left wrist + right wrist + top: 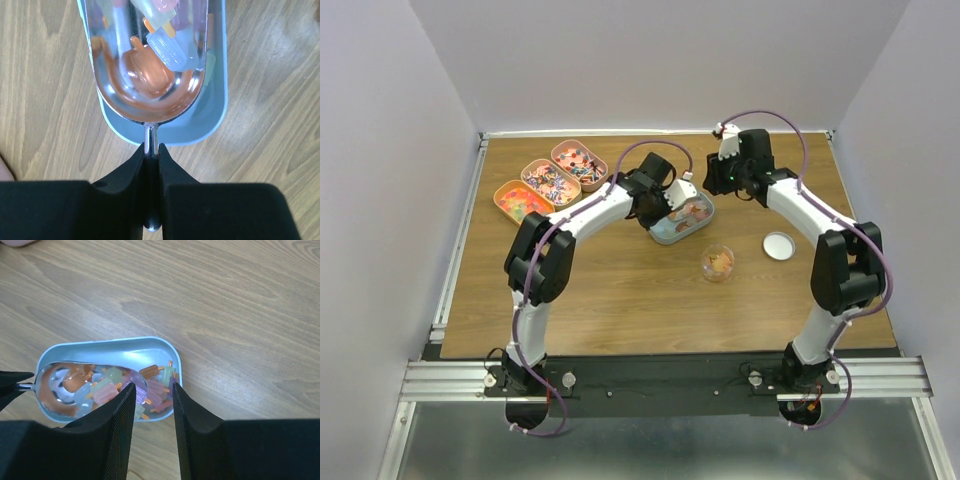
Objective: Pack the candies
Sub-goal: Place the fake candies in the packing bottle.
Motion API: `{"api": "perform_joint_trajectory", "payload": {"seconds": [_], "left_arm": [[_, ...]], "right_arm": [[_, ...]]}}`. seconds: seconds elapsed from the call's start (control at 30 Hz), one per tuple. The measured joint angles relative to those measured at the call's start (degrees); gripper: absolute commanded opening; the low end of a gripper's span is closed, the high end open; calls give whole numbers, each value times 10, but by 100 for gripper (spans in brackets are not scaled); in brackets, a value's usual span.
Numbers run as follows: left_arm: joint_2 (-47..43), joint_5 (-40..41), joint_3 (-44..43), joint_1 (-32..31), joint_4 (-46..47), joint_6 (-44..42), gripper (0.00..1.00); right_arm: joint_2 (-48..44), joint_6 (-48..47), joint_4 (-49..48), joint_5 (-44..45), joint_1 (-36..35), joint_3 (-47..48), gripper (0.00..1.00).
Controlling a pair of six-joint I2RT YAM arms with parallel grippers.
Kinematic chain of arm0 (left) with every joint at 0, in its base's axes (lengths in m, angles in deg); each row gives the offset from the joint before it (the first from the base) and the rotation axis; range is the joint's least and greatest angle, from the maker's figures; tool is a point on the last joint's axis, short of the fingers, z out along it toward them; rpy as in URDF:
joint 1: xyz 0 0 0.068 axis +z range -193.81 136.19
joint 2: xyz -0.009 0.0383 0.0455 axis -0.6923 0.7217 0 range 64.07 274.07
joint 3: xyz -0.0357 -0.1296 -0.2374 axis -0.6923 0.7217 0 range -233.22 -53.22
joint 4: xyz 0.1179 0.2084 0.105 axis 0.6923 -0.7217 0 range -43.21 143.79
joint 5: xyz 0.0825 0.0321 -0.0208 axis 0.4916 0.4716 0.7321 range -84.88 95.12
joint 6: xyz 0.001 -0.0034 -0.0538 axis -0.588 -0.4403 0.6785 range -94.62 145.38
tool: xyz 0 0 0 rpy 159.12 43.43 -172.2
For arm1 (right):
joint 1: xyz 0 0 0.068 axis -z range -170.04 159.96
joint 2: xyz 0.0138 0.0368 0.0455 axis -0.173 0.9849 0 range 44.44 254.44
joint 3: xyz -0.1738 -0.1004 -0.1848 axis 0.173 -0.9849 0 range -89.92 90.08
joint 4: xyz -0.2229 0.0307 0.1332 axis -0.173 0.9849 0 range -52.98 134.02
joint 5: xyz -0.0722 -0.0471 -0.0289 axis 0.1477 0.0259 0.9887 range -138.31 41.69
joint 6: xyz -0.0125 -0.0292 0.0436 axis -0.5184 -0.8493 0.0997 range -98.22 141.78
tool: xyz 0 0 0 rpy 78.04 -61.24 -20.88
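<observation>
The left claw [151, 150] pinches the scoop [150, 85] handle over the blue tin [216, 115]; the right claw [154, 395] hovers parted, empty. Tilting the scoop could spill candies [167, 47] onto the surface [40, 100].

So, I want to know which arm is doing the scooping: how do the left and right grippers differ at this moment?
The left gripper is shut on the thin handle of the scoop; the right gripper is open with nothing between its fingers. The left gripper holds the scoop lying in the blue tin among the candies; the right gripper hangs apart from that tin, touching nothing. Both are black, two-fingered and face the same tin.
</observation>
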Motion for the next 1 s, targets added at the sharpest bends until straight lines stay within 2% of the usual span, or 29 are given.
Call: {"api": "perform_joint_trajectory", "payload": {"seconds": [1.0], "left_arm": [[-90, -37, 90, 17, 29, -5, 0]], "right_arm": [[-115, 66, 7, 52, 13, -101, 43]]}}
